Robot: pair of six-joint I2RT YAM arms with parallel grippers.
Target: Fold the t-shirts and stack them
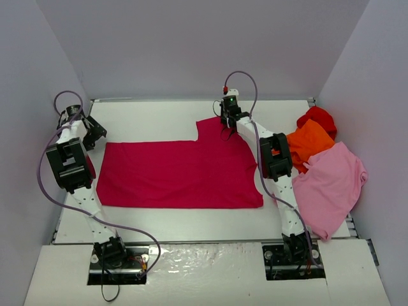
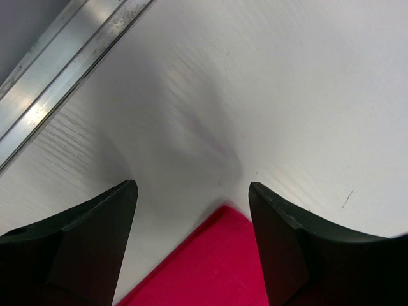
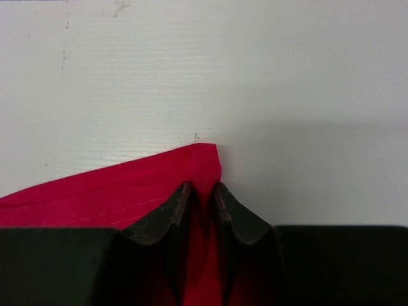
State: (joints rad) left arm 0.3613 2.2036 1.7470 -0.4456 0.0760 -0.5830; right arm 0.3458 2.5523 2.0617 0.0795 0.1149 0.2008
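Observation:
The raspberry-red t-shirt (image 1: 178, 172) lies spread flat across the middle of the table. My right gripper (image 1: 227, 123) is at its far sleeve corner. In the right wrist view, the gripper (image 3: 199, 189) is shut on a pinched fold of the red cloth (image 3: 115, 194). My left gripper (image 1: 97, 132) is at the shirt's far left corner. In the left wrist view, it (image 2: 192, 194) is open, with the cloth corner (image 2: 220, 261) lying between the fingers, untouched. The orange (image 1: 310, 141), pale pink (image 1: 330, 183) and bright red (image 1: 317, 117) shirts lie heaped at the right.
The heap of shirts covers the table's right edge, and the pink one hangs over it. Grey walls stand close on the left, back and right. A metal rail (image 2: 57, 70) runs along the table's edge near my left gripper.

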